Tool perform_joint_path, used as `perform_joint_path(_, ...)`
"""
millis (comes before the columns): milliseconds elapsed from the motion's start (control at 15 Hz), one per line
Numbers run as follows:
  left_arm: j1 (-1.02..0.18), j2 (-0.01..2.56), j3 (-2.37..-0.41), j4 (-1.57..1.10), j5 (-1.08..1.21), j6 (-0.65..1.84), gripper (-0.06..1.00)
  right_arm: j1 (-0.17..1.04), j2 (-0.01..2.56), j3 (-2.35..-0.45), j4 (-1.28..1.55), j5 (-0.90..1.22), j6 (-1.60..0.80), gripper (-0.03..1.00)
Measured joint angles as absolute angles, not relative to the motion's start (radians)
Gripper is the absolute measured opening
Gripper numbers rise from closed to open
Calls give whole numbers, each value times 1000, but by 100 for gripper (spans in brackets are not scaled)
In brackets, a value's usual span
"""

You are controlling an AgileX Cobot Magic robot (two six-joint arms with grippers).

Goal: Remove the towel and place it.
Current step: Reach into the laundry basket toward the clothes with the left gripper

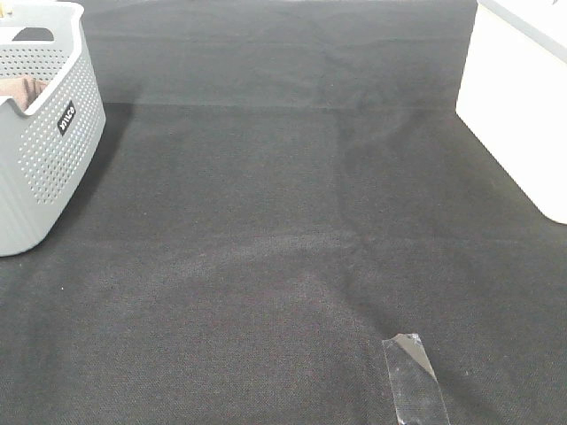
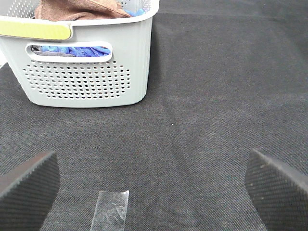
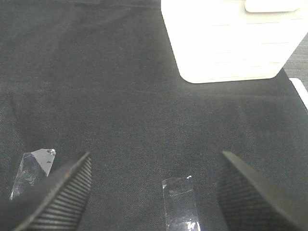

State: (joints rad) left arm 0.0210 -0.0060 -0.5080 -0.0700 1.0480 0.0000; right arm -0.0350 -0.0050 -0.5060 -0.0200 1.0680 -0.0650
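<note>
The brown towel (image 1: 22,88) lies bunched inside the grey perforated basket (image 1: 53,150) at the far left of the black table. In the left wrist view the towel (image 2: 77,8) shows above the rim of the basket (image 2: 82,82). My left gripper (image 2: 153,192) is open and empty, high over the table, well short of the basket. My right gripper (image 3: 156,192) is open and empty over bare cloth. Neither gripper shows in the exterior high view.
A blue cloth (image 2: 72,49) shows through the basket's handle slot under the towel. A white box (image 1: 518,106) stands at the far right and also shows in the right wrist view (image 3: 226,43). Clear tape strips (image 1: 412,372) stick to the black tablecloth near the front.
</note>
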Motion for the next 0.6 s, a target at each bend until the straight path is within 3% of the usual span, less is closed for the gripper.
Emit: perform_joint_path(600,21,-6,-508,-71,1048,0,99,-35,-5,-506,-20,1068,-65,70)
